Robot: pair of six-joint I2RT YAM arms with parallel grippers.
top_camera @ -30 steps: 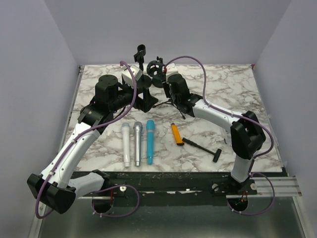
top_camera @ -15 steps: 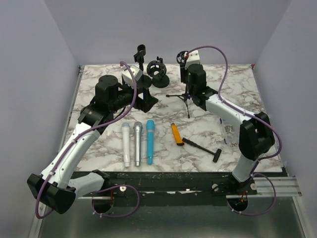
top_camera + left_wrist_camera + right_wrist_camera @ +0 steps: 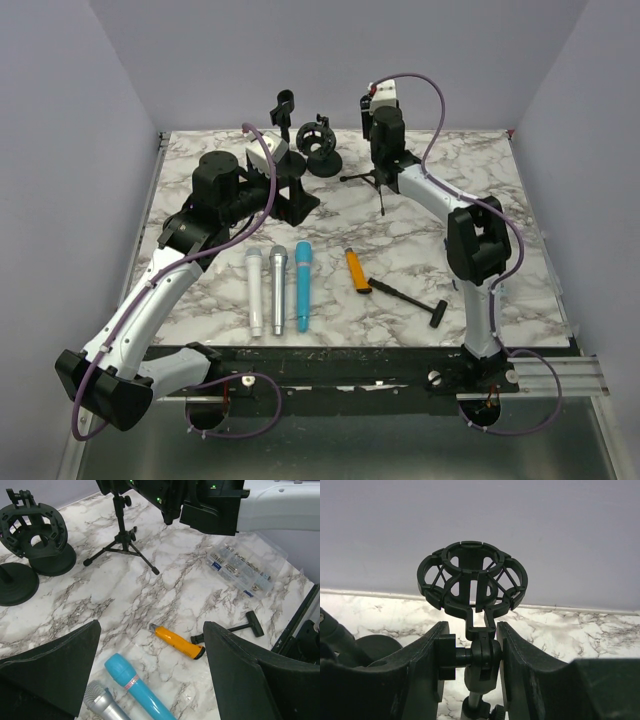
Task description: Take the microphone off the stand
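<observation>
A black tripod stand (image 3: 376,183) stands at the back of the marble table, topped by a ring-shaped shock mount (image 3: 472,577) that holds nothing. My right gripper (image 3: 472,650) is shut on the stand's swivel joint (image 3: 482,655) just below the mount; it also shows in the top view (image 3: 378,128). A white microphone (image 3: 254,290), a grey one (image 3: 277,288) and a blue one (image 3: 302,285) lie side by side on the table. My left gripper (image 3: 150,680) is open and empty, hovering above the blue microphone (image 3: 135,690) and the grey one (image 3: 100,705).
A second shock mount on a round base (image 3: 318,145) and a clip stand (image 3: 283,112) stand at the back centre. An orange cutter (image 3: 357,270) and a black T-shaped tool (image 3: 410,298) lie right of the microphones. A clear box of small parts (image 3: 245,570) lies further right.
My right gripper has swung right and toward the back wall with the tripod stand in its grip, away from the round-base mount. The left arm has not moved.
</observation>
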